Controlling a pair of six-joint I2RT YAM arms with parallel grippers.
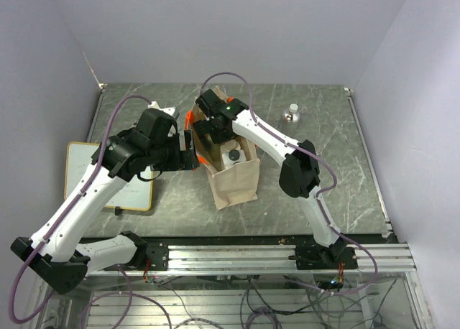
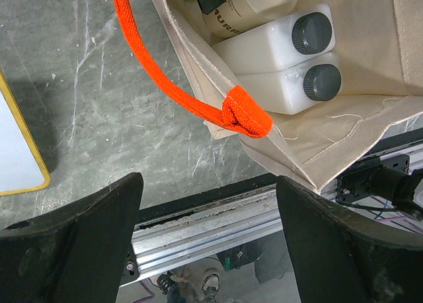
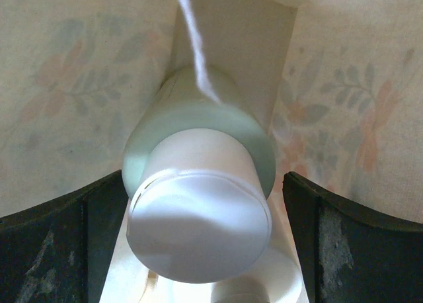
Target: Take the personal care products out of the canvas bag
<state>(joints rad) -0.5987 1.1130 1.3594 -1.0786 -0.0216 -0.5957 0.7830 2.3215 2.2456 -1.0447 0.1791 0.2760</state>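
Note:
The canvas bag (image 1: 236, 179) stands mid-table with its mouth up and its orange handles (image 2: 178, 91) hanging out. My right gripper (image 1: 215, 131) is down inside the bag (image 3: 66, 85), open, its fingers on either side of a pale bottle with a white cap (image 3: 198, 190) without touching it. My left gripper (image 1: 190, 156) hovers open and empty (image 2: 208, 240) just left of the bag's rim (image 2: 198, 58). Two white squarish bottles with dark caps (image 2: 271, 42) (image 2: 284, 85) lie side by side inside. A cream-coloured bottle (image 2: 244, 5) lies beyond them. A small clear round bottle (image 1: 291, 113) stands on the table at the back right.
A whiteboard with a yellow frame (image 1: 108, 174) lies flat on the left of the table, its corner (image 2: 16, 157) showing in the left wrist view. The aluminium rail (image 1: 237, 257) runs along the near edge. Walls close in the table's back and sides.

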